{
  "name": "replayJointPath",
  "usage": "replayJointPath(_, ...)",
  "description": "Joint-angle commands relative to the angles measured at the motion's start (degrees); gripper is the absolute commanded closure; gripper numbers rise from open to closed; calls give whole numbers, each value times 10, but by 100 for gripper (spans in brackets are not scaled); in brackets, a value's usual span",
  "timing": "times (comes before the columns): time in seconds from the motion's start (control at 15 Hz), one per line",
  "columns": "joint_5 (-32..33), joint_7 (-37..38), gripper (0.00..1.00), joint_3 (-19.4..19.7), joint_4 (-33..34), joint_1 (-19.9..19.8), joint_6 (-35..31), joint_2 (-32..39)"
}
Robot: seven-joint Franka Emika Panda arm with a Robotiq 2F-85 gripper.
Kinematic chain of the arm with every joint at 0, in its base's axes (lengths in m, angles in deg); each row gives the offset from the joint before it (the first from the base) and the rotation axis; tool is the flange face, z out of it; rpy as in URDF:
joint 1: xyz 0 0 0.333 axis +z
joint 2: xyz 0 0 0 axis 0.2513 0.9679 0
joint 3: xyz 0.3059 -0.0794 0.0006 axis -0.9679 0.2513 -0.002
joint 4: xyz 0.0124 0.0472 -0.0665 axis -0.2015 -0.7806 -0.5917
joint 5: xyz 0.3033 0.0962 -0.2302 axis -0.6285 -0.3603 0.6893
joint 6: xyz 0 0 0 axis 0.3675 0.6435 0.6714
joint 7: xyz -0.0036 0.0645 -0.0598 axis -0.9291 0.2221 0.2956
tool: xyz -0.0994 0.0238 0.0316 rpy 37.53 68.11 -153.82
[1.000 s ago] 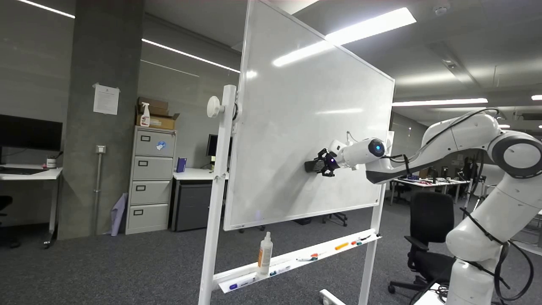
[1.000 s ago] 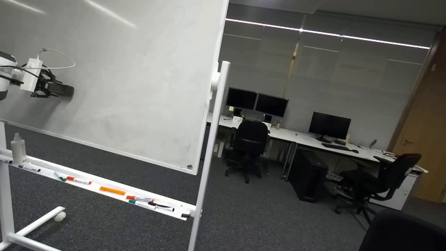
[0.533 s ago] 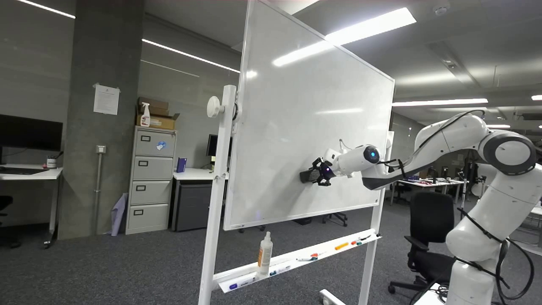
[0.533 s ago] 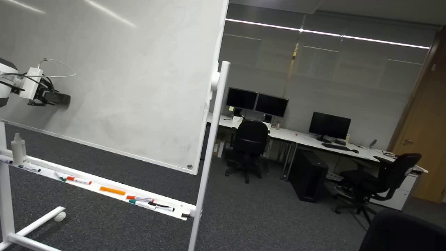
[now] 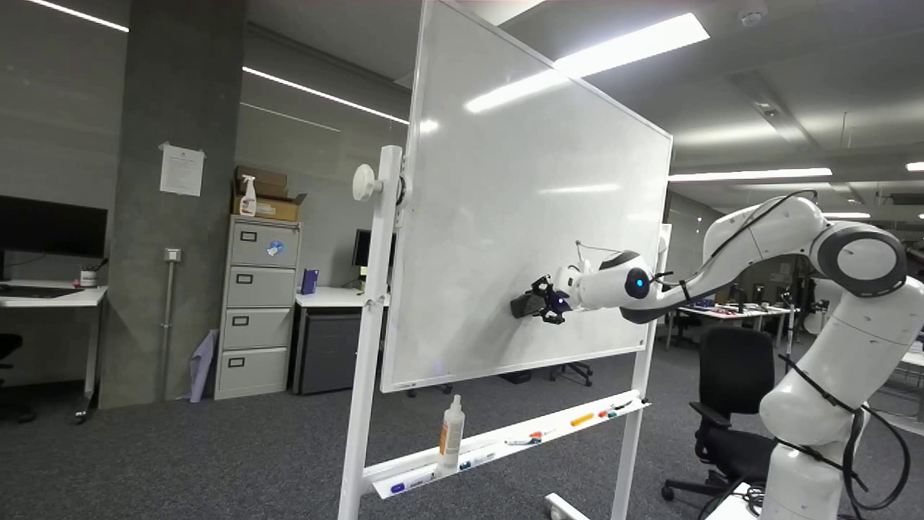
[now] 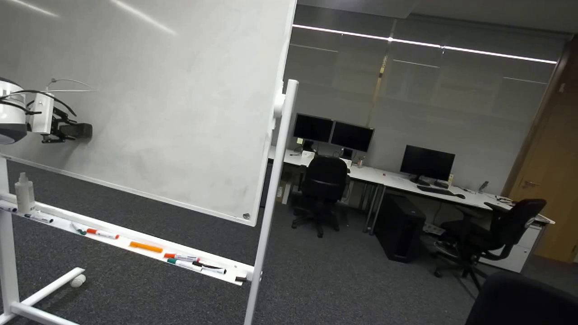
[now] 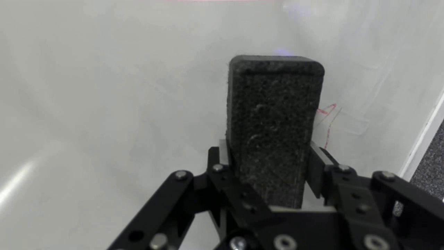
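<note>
While the gripper (image 7: 269, 156) is clamping the black eraser (image 7: 275, 114) between its 2 fingers (image 7: 224, 152), the eraser's far end is seemingly resting against the whiteboard (image 7: 121, 114), red marks (image 7: 322, 111) showing just beside it. Since the fingers are pinching only its flanks, any sideways drag would be threatening to twist it askew; too hard a push would be risking the stand (image 6: 271, 203) rolling on its caster (image 6: 77, 280).
</note>
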Motion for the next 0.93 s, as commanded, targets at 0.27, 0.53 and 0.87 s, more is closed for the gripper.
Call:
replayJointPath(0.27,195,111,70,3,42,-11,19,105)
replayJointPath(0.53,243,139,70,7,45,-11,16,141)
replayJointPath(0.87,232,123,70,6,55,-12,16,157)
